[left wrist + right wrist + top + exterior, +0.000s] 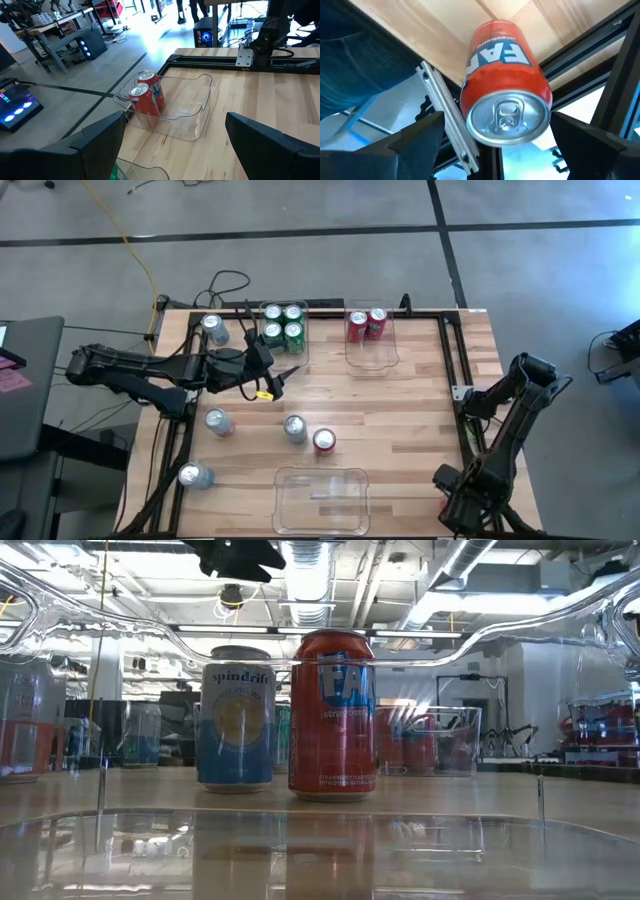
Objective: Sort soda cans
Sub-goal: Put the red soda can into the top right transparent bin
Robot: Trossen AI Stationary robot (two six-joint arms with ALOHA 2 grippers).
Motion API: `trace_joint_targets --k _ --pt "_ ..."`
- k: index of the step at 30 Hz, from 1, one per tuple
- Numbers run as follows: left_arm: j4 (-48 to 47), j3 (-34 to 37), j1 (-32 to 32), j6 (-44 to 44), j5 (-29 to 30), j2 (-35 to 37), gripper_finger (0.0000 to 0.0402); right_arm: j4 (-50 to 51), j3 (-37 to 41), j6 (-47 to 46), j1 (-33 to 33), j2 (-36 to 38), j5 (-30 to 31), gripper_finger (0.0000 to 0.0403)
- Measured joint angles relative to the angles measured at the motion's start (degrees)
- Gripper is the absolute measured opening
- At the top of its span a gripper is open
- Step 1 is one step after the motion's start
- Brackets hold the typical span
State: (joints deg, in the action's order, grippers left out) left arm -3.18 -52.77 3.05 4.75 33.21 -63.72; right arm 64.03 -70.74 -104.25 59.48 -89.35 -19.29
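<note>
A red soda can (505,100) stands upright at the table's near right corner, next to the black frame rail. My right gripper (497,142) hangs over it pointing down, open, one finger on either side of the can's top; I see no touch. In the high view that gripper (450,498) hides the can. My left gripper (278,385) is open and has nothing in it, held above the table near the bin of green cans (282,325). It looks toward two red cans (147,97) in a clear bin (200,117).
Loose cans stand on the left half: silver ones (213,330), (218,422), (294,428), (195,475) and a red one (324,441). A clear bin with nothing in it (320,500) sits at the near edge. Black frame rails (452,360) border the table.
</note>
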Motion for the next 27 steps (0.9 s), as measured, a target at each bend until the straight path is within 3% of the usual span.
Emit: trace_joint_targets --k 21,27 --pt "0.21 0.00 0.00 0.00 0.02 0.00 0.0338 -1.17 0.02 7.06 -0.24 -7.62 -0.52 0.0380" --pt "0.52 0.00 0.00 0.00 0.02 0.00 0.0338 1.69 0.02 8.05 -2.67 -7.25 -0.10 0.0346"
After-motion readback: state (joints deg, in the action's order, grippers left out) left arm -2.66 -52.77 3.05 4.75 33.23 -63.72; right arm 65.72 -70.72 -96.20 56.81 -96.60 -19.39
